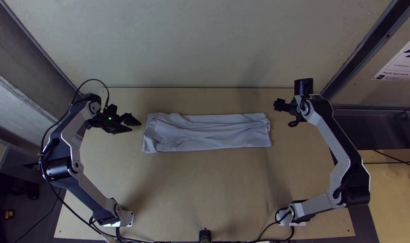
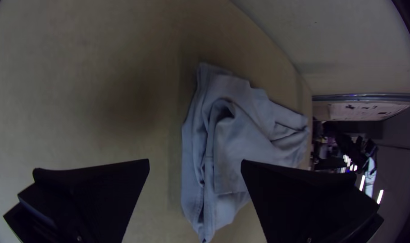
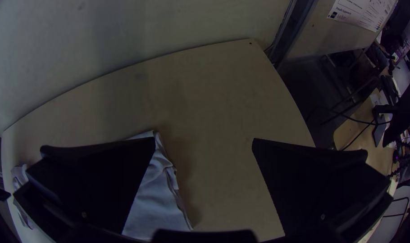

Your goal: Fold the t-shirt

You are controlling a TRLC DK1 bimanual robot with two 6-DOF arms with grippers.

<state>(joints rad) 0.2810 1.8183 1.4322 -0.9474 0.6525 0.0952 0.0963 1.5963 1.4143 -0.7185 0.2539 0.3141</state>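
On the table point(image 1: 205, 189), midway between the arms, lies the t-shirt point(image 1: 209, 132), a long, rumpled folded strip. The cloth should be light, soft and limp, apt to slump or unfold; its short ends, pinched through all layers, seem the best holds. Just beside one end, the left gripper point(image 2: 195, 160) is wide and empty; slightly farther, past the other, the right gripper point(image 3: 204, 138) also gapes, empty.

Top cam: high above both pairs of black jaws, over the light wooden worktop's point(image 1: 205, 189) near edge, facing steeply down. Wrist cams: close behind their own jaws, fisheye, facing out past them over the worktop. Both catch the folded light-grey cloth t-shirt point(image 1: 214, 131) beyond and partly between the jaws; top cam shares it, plus the white printed poster point(image 1: 401, 63).
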